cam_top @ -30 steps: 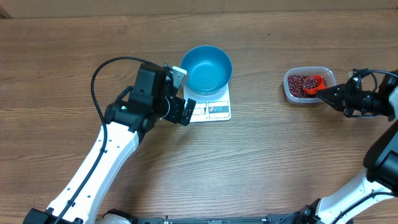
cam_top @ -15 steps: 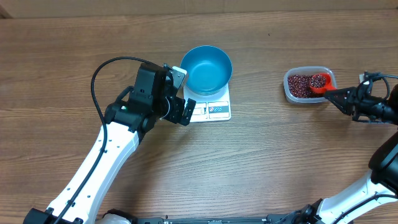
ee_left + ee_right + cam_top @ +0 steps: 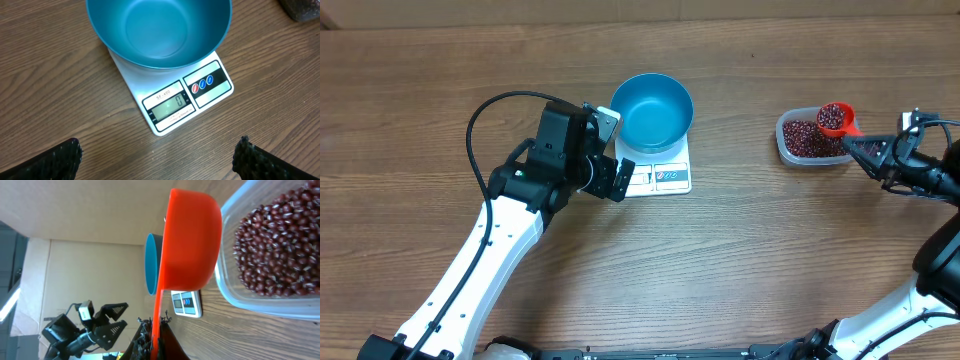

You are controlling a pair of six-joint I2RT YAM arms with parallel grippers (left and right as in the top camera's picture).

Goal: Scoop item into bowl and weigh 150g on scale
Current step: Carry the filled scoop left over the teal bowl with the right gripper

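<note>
Right gripper (image 3: 868, 152), jaws shut on a level scoop (image 3: 192, 240) of beans (image 3: 834, 118) above the container (image 3: 798, 150), likely to avoid spills; left gripper (image 3: 617, 150), jaws wide, empty, faces the bowl (image 3: 652, 108) on the scale (image 3: 665, 178).

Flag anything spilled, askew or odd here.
Nothing stands out. The beans lie only in the container and the scoop; none show on the table. The bowl sits upright on the scale, empty.

Wooden table (image 3: 740, 260) — on it the white scale (image 3: 665, 178) and a clear container (image 3: 782, 140).
</note>
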